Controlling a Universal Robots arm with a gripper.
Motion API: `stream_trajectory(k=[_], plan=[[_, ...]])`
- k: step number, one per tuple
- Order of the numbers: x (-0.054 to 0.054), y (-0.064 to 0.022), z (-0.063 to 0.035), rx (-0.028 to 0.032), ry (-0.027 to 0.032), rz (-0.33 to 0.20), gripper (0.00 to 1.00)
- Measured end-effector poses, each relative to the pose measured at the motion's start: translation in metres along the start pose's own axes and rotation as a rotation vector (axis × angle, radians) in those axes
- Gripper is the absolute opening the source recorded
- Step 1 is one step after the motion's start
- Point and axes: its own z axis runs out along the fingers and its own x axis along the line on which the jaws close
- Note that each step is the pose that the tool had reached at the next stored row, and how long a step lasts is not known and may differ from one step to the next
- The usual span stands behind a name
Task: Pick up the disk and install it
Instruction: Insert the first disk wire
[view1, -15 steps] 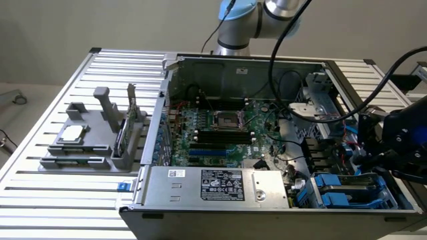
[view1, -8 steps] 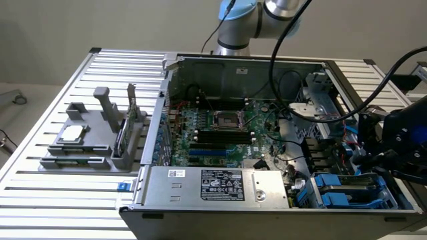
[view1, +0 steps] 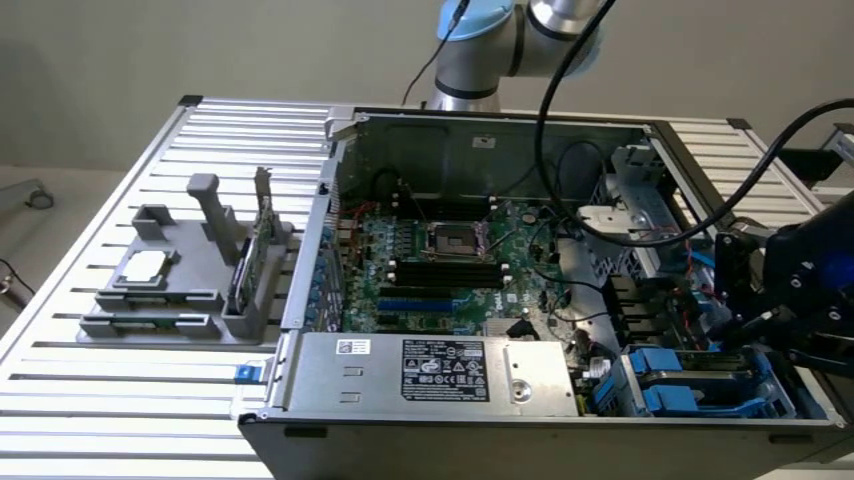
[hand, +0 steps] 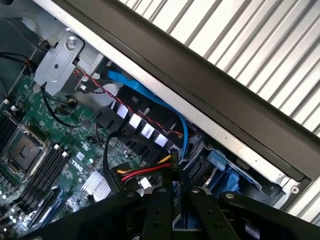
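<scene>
The disk (view1: 663, 372), in its bright blue carrier, sits low in the drive bay at the corner of the open computer case, near the exterior view's right. In the wrist view the blue carrier of the disk (hand: 225, 172) lies just beyond my black fingers (hand: 157, 210). My gripper (view1: 781, 315) hangs over the case's right wall, above and slightly right of the bay. In the wrist view my gripper (hand: 174, 216) has its fingers drawn together to a thin slit, with the end of a black cable with red and yellow wires held between them.
A grey fixture (view1: 174, 290) on the slatted table holds a square chip (view1: 147, 265) and an upright green card (view1: 247, 262). Inside the case are the motherboard (view1: 441, 270), the power supply (view1: 441, 365), a blue cable (hand: 150, 97) and red-black wires (hand: 142, 172) near the bay.
</scene>
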Motion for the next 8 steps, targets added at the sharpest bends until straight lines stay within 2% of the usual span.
stream_trajectory(k=[2,4,6,8], plan=[[0.0002,-0.0002,0.0,0.0099,-0.0147,0.003,0.16],[0.0002,-0.0003,0.0,0.0164,-0.0257,0.01,0.16],[0.0003,-0.0003,-0.0006,0.0174,-0.0311,0.023,0.16],[0.0006,-0.0001,-0.0022,0.0156,-0.0341,0.04,0.16]])
